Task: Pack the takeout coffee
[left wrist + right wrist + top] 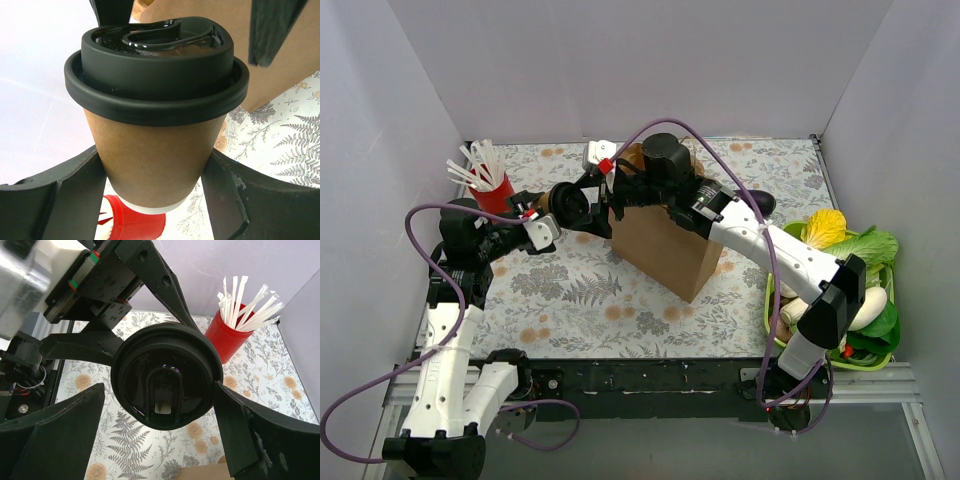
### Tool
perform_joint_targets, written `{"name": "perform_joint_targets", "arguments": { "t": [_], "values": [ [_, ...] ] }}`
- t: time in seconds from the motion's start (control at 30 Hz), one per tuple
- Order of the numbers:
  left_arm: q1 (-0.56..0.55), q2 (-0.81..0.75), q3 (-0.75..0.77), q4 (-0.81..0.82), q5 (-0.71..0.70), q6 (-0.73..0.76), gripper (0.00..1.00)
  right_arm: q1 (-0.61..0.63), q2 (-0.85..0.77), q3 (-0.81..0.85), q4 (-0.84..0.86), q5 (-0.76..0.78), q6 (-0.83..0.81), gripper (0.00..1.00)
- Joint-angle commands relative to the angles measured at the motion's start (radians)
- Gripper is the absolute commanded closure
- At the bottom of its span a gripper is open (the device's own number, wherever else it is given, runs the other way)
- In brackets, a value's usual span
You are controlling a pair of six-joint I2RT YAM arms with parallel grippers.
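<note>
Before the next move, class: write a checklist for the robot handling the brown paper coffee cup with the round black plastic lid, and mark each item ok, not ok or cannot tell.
1. Grip: left gripper shut on the brown paper coffee cup, fingers pressing both sides: ok.
2. Seal: round black plastic lid sits evenly: ok.
3. Handover: right gripper open, one finger each side of the lid: ok.
4. Contact between right gripper and lid: cannot tell.
5. Target: brown paper bag upright beside the cup: ok.
6. Bag mouth open: cannot tell; the right arm covers it.
</note>
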Motion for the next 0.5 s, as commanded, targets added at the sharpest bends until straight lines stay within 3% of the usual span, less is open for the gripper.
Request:
{"name": "perform_joint_targets", "arguments": {
  "t": [0.0, 0.27, 0.47],
  "values": [
    [-0.003, -0.008, 0.002, 0.03, 0.002, -0.011, 0.58, 0.008, 0.032, 0.038, 0.046, 0.019, 0.034, 0.05],
    [-0.003, -0.004, 0.002, 0.036, -0.001, -0.015, 0.58, 0.011, 0.047, 0.051, 0.07, 0.031, 0.064, 0.11],
    [-0.003, -0.004, 0.001, 0.047, 0.011, -0.032, 0.57, 0.011, 0.058, 0.063, 0.063, 0.101, 0.073, 0.24]
  ]
}}
